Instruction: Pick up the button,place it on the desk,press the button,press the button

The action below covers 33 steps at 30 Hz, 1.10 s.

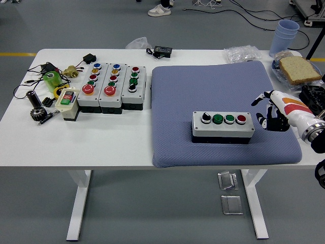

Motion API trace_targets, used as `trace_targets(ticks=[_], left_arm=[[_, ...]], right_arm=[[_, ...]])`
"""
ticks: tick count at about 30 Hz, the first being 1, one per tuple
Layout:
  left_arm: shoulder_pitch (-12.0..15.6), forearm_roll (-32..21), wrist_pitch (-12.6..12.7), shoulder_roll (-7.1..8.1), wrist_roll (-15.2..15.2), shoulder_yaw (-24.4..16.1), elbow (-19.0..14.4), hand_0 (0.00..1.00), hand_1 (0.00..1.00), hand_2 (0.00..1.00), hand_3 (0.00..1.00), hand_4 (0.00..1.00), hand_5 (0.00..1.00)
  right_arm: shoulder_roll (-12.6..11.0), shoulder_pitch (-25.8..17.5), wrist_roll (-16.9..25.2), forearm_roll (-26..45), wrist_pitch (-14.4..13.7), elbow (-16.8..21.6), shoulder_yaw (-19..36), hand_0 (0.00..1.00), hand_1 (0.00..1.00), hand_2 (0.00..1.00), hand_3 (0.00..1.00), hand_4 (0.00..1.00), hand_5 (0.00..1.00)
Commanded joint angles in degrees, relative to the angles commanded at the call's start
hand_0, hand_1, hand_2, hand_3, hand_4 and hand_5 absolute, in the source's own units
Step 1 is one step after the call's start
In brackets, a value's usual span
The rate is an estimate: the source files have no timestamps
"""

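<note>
A grey button box (222, 126) with a black knob, two green buttons and a red button on top lies on the blue mat (183, 91) at the table's right half. My right hand (271, 113) hovers over the mat's right edge, just right of the box and apart from it. Its fingers are partly closed and hold nothing. My left hand is out of view.
Three more button boxes (111, 87) stand at the back left, with a small switch box (67, 101), a green tape roll (51, 79), cables and a gear near them. A blue cup stack (285, 34), bread (298, 68) and a plastic bag (240, 53) sit at the back right.
</note>
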Motion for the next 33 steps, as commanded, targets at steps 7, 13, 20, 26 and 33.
trace_targets(ticks=[7,13,20,26,33], left_arm=[[-0.1,-1.0,0.1,0.00,-0.2,0.3,0.0,0.510,0.417,0.416,0.435,0.250,0.565],[-0.3,-1.3,0.1,0.00,-0.1,0.5,0.0,0.511,0.417,0.415,0.434,0.250,0.563],[-0.5,-1.7,0.2,0.00,-0.1,0.6,0.0,0.513,0.417,0.416,0.434,0.250,0.557],[-0.5,-1.8,0.2,0.00,-0.2,0.6,0.0,0.512,0.418,0.416,0.433,0.247,0.554],[-0.5,-2.1,0.2,0.00,-0.4,0.8,0.0,0.513,0.418,0.416,0.433,0.249,0.555]], right_arm=[[1.0,1.4,-1.6,-2.2,1.0,-0.7,-1.9,0.093,0.002,0.184,0.626,0.424,0.002],[1.8,2.2,-2.5,-3.0,1.3,-1.4,-3.2,0.094,0.002,0.186,0.626,0.418,0.002],[3.3,3.1,-3.6,-4.4,2.2,-2.7,-5.0,0.096,0.002,0.187,0.626,0.418,0.002],[3.9,3.4,-4.0,-4.9,2.7,-3.1,-5.5,0.098,0.002,0.188,0.622,0.414,0.002],[4.3,3.5,-4.3,-4.9,3.2,-3.9,-6.2,0.102,0.002,0.191,0.616,0.411,0.002]])
